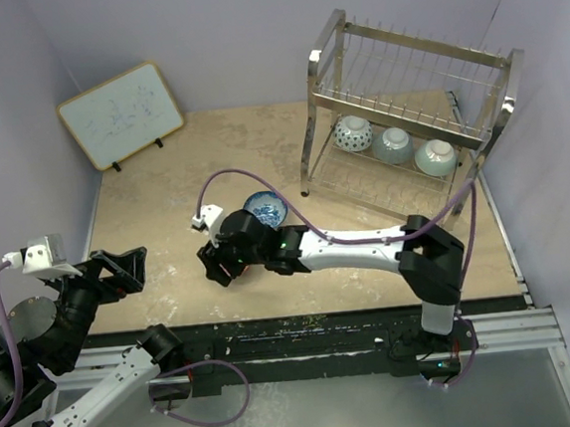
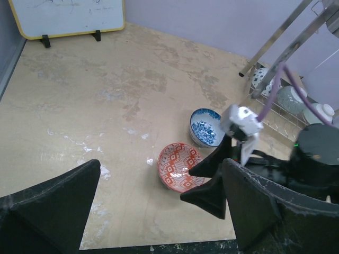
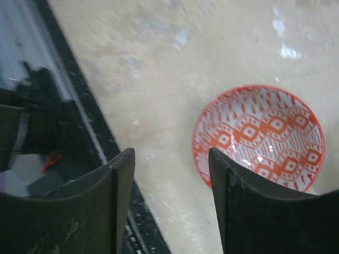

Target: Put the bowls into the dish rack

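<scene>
Right gripper [image 3: 170,159] parted beside red-orange bowl [image 3: 259,137] — left gripper [image 2: 161,169] parted, whiteboard [image 1: 121,113] scribbles illegible

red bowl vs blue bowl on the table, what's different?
Red bowl has an orange diamond pattern; blue bowl a blue-and-white one. Red bowl sits nearer the front edge of the table, blue bowl nearer the rack. The right arm's fingers hover by the red bowl, not the blue bowl. Both upright, empty, on the table.

red-orange bowl [image 3: 259,137] hidden under the right gripper [image 1: 222,264] in the top view, blue-and-white bowl [image 1: 268,208] half behind that wrist, dish rack [image 2: 286,37] cut by the left wrist view's right edge, whiteboard [image 2: 63,13] scribbles too small to read
</scene>
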`<state>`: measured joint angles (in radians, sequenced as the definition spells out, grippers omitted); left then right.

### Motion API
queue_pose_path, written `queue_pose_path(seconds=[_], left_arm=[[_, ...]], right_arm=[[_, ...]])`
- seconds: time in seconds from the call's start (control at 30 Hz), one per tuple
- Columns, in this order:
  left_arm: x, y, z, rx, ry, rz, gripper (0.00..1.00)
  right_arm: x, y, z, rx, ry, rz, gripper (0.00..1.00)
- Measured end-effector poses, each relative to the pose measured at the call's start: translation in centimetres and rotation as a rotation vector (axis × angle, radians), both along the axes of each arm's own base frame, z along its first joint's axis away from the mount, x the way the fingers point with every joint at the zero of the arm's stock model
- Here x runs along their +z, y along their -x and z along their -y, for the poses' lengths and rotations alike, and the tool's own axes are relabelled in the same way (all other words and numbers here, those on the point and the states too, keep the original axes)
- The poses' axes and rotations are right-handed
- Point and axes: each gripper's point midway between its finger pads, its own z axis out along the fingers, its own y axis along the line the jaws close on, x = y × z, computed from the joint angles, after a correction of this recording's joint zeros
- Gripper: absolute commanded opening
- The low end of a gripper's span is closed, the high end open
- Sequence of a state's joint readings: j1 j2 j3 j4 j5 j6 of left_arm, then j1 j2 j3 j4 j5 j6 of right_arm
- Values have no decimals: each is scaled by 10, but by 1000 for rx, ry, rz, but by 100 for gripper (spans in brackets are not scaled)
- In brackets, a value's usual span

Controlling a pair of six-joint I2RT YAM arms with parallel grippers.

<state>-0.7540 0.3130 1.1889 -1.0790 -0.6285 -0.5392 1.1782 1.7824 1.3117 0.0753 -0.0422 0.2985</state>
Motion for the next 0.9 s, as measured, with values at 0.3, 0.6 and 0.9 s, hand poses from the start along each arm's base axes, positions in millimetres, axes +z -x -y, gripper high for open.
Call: queue_pose_path(seconds=[0.3, 0.6, 0.9], left_arm=[[0, 0, 0, 1, 0, 1, 99], [0, 0, -1, 3, -1, 1, 99], [0, 0, -2, 5, 1, 3, 99]], right_arm=[[-80, -11, 13, -76, 267, -1, 65], [-90, -9, -5, -77, 342, 89, 61], [-105, -16, 9, -125, 448, 162, 52]])
